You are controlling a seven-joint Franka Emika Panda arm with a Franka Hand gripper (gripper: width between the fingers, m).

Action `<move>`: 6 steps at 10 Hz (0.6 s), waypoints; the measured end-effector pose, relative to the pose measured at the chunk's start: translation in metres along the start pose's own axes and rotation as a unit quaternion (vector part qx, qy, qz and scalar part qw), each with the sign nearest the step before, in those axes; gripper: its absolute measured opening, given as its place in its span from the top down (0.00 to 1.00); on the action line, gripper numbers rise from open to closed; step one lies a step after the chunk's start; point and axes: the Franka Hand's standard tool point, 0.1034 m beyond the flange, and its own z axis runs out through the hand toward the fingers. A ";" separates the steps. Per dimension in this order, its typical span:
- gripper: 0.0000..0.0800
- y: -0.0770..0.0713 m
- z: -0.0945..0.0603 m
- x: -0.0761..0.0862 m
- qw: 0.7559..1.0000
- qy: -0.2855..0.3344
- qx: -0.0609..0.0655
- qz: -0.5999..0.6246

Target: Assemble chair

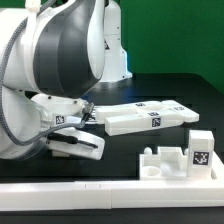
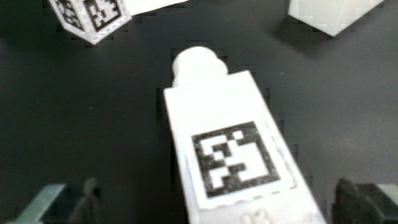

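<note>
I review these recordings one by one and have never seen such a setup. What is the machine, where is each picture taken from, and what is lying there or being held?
The big white and grey machine is a robot arm ending in a two-finger gripper. One picture comes from a camera standing off the arm. The other comes from a camera on its wrist, looking down between the fingers. On the black table lie loose white chair parts with square black-and-white tags, among them a flat part and a blocky part. In the wrist view a long tagged part lies between the open fingers, which do not touch it. Nothing is held.
</note>
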 end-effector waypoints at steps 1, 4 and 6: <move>0.36 -0.002 -0.004 0.006 1.000 0.021 0.000 -0.001; 0.64 -0.008 -0.016 0.009 0.997 0.075 0.002 -0.005; 0.64 -0.019 -0.030 -0.005 0.988 0.155 0.011 -0.009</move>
